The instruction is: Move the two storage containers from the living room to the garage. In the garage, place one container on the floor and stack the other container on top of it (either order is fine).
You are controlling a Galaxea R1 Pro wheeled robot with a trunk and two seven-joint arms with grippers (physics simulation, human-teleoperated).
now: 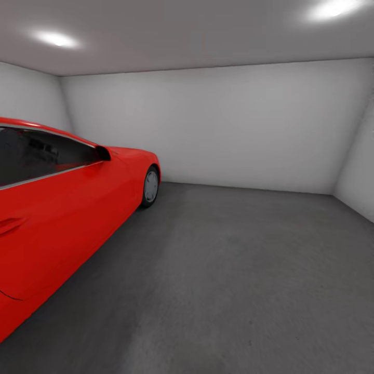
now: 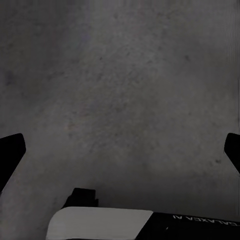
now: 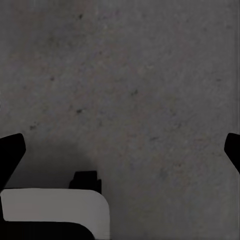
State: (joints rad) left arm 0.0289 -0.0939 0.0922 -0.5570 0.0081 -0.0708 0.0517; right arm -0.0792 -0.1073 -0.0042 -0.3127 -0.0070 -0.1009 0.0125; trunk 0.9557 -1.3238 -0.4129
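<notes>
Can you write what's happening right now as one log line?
place: garage, rough dark grey concrete floor | shiny red car at left | left tool open, empty | right tool open, empty

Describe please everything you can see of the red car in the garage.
The red car stands at the left of the head view, on the dark grey concrete floor, its nose pointing toward the pale back wall. Its body is glossy plain red. A dark tinted side window with a thin silver lower trim, a black side mirror, a door handle and one front wheel with a silver rim show. Its rear is cut off by the picture's edge. Nothing but the floor touches it.
</notes>
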